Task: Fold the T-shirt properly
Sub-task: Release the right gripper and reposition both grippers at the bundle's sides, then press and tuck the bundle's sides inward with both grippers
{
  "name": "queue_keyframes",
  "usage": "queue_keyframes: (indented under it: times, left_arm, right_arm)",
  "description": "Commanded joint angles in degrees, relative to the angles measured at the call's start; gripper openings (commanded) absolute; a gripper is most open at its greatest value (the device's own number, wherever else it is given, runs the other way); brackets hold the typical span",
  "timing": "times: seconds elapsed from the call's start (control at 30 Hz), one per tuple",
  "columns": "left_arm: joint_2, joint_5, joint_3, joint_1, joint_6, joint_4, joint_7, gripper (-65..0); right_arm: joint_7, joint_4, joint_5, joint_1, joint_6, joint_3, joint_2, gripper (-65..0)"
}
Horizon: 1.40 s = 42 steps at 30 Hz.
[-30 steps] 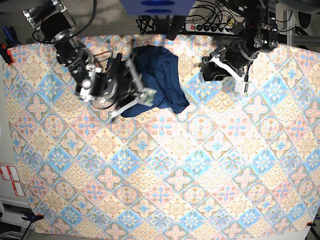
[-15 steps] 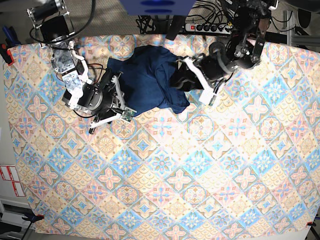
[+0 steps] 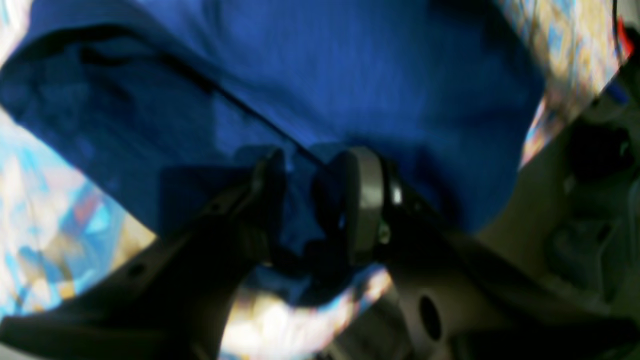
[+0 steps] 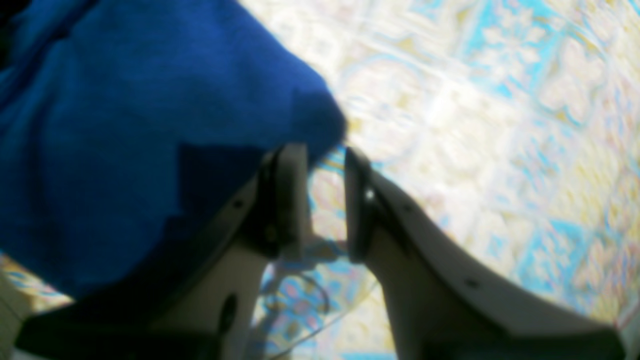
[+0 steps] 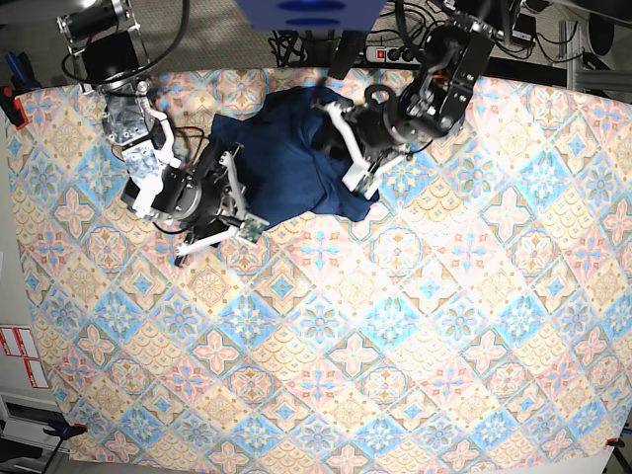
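A: Largest item to be entered first?

B: Bench (image 5: 415, 326), covered by a patterned cloth of blue, peach and cream tiles; seen from above in the base view.

A: Next entry?

B: T-shirt (image 5: 291, 163), dark navy, plain, bunched in a crumpled heap at the far middle of the bench, flanked by both arms.

A: Arms?

B: Left gripper (image 3: 320, 200), recorded over the heap's right edge in the base view. Its fingers (image 3: 362, 200) are seen partly closed, with a fold of the navy fabric lying between them; whether the fold is actually pinched cannot be told, the wrist picture being blurred.

A: And the other?

B: Right gripper (image 4: 325, 200), recorded at the heap's left edge. Its fingers (image 4: 290, 200) are held slightly apart with only patterned cloth visible in the gap; nothing is grasped. The shirt's edge is noted just beside the tip of one finger.

A: Smallest item?

B: Power strip (image 5: 410, 54), whitish-grey, past the bench's far edge.
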Motion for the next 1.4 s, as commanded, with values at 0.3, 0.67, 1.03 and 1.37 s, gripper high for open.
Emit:
queue_keyframes:
  times: [0.3,0.67,1.03,1.37]
  left_arm:
    - [-5.87,-0.47,-0.46,4.89,-0.21,8.51,-0.73,-45.0]
    - [-2.62,-0.21,7.98,0.85,-0.48,10.71,-0.38,-45.0]
    - [-2.01,-0.39,12.73,-2.4,-0.3,3.23,-0.56,-45.0]
    - [-2.01,2.52,12.46,-3.72,-0.04,0.07,-0.38,-45.0]
  right_arm:
    - [0.55,0.93,0.15,1.07,-0.27,0.75,0.27,-52.3]
    - [0.55,-6.28,0.15,6.43,-0.27,-4.7,-3.51,-53.2]
    - [9.08,-25.18,0.15,16.19,-0.27,-10.15,-3.77,-60.4]
    - [13.21,-40.92,0.06,19.97,-0.27,-16.4,-4.74,-60.4]
